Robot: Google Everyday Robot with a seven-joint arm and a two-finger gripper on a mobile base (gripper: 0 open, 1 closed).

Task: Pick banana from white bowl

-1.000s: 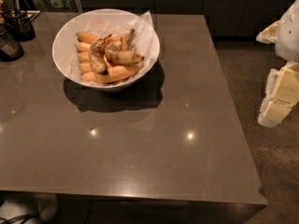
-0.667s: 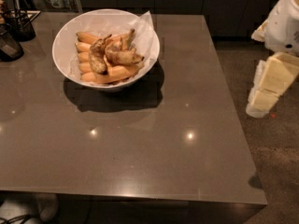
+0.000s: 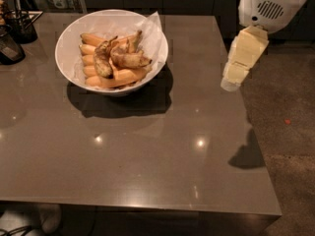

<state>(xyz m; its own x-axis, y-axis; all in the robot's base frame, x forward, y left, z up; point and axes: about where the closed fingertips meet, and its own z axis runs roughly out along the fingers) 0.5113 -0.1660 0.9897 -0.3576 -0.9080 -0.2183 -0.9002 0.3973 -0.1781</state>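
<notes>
The white bowl (image 3: 64,37), lined with crinkled white paper, stands on the far left part of the brown table (image 3: 147,151). It holds several yellow bananas (image 3: 116,64), some with brown spots, piled across each other. My gripper (image 3: 230,84) hangs point-down from the white arm (image 3: 268,6) above the table's right edge. It is to the right of the bowl, well apart from it, and holds nothing that I can see. Its shadow falls on the table's right edge and the floor.
Two small dark containers (image 3: 11,47) (image 3: 22,23) stand at the table's far left edge. The table's right edge (image 3: 251,132) borders a speckled floor (image 3: 290,132). Dark cabinets run along the back.
The arm has swung left from the right side, bringing the gripper over the table's right edge. The bowl and bananas have not moved.
</notes>
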